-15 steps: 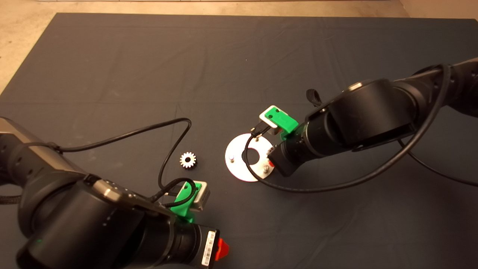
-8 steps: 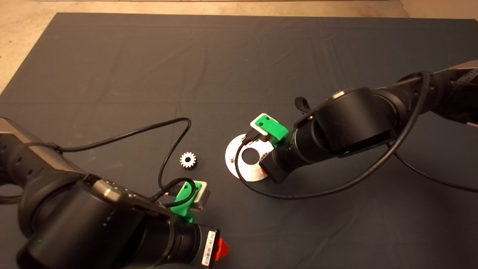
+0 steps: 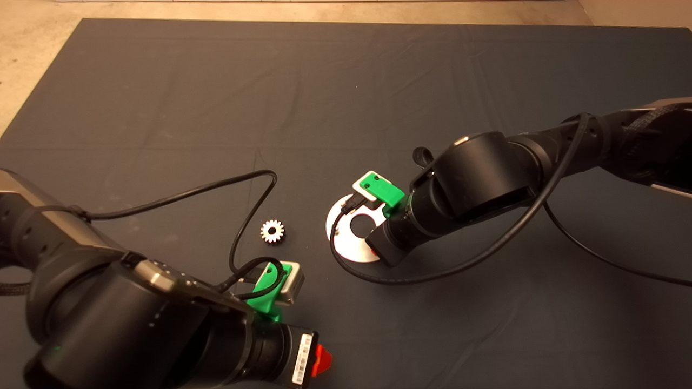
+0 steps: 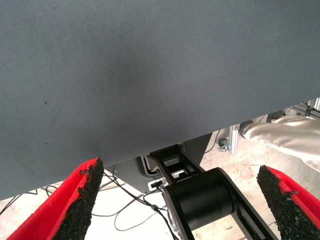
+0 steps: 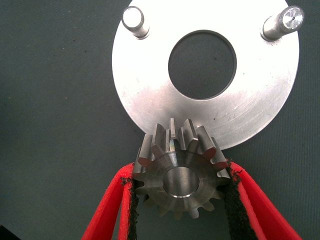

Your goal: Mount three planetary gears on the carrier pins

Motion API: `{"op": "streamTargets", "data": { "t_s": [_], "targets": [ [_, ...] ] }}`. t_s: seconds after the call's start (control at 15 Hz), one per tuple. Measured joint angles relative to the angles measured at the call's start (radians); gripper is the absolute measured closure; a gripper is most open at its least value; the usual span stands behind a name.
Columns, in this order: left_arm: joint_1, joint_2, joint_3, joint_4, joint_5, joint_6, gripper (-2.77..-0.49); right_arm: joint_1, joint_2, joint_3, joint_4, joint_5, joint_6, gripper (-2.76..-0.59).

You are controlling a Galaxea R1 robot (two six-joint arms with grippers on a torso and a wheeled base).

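Right pincer (image 5: 179, 192) gripping silvery toothed gear (image 5: 179, 172), bore upward

mat (image 3: 162, 97): dark, creased | floor (image 3: 32, 43): beige, with cables on it

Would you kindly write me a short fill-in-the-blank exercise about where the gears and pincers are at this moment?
1. The right pincer is shut on a ____ above the round plate.
2. In the right wrist view, ____ carrier pins stand bare on the plate.
3. A second gear lies on the ____, apart from the plate.
4. The left pincer, parked at the mat's lower left, has its fingers ____.

Missing words: gear; two; mat; open
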Motion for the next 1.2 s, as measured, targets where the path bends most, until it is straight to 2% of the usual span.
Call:
{"op": "streamTargets", "data": {
  "t_s": [0.47, 0.8, 1.2],
  "targets": [
    [0.0, 0.0, 0.0, 0.0, 0.0, 0.0, -2.19, 0.0, 0.001, -0.031, 0.011, 0.0, -0.037, -0.94],
    [0.0, 0.0, 0.0, 0.0, 0.0, 0.0, -2.19, 0.0, 0.001, -0.032, 0.016, 0.0, -0.05, -0.95],
    [0.0, 0.0, 0.0, 0.0, 0.001, 0.0, -2.19, -0.022, -0.005, -0.032, 0.018, 0.001, -0.078, -0.94]
  ]
}}
